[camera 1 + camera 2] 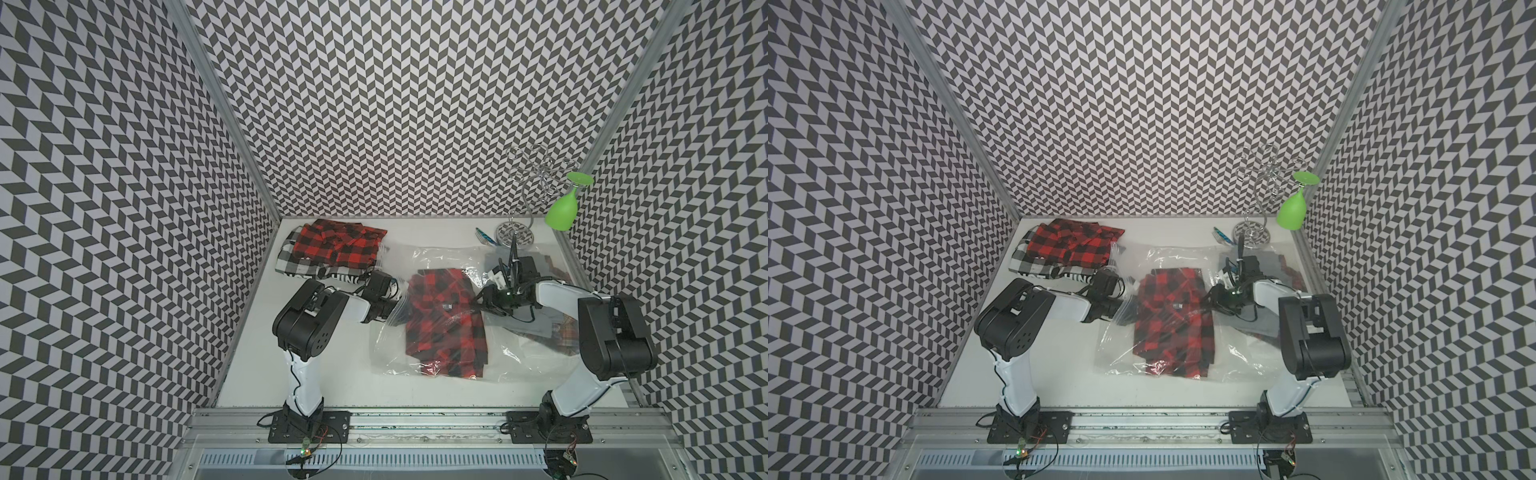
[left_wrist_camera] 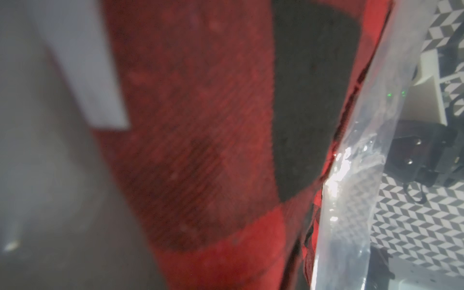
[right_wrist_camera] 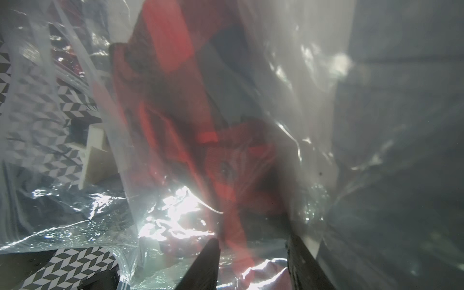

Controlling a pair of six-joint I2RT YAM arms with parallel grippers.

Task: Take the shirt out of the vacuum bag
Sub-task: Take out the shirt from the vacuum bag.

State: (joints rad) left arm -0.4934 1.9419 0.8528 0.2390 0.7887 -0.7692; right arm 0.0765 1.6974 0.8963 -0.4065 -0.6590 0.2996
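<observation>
Arms both low, reaching inward: your left gripper (image 1: 395,306) clenched at left edge of vacuum bag (image 1: 513,365); right gripper (image 1: 477,305) jaws apart over shirt (image 1: 444,328).

Black-and-white chevron walls (image 1: 415,104) on three sides, white tabletop (image 1: 345,386), aluminium rail (image 1: 424,417) along front edge

1. Ahead of your right gripper (image 3: 251,241), whose fingers (image 3: 208,263) look matt black plastic, the large clear plastic vacuum bag (image 1: 519,345) is glossy, crinkled film throwing hard glare.
2. The red-and-black checked cloth shirt (image 2: 200,150) close against your left gripper (image 1: 392,309) is matt, with a fine ribbed weave.
3. Well beyond your right gripper, the curly wire rack (image 1: 528,183) is shiny chromed metal; the green goblet (image 1: 561,212) on it looks smooth plastic.
</observation>
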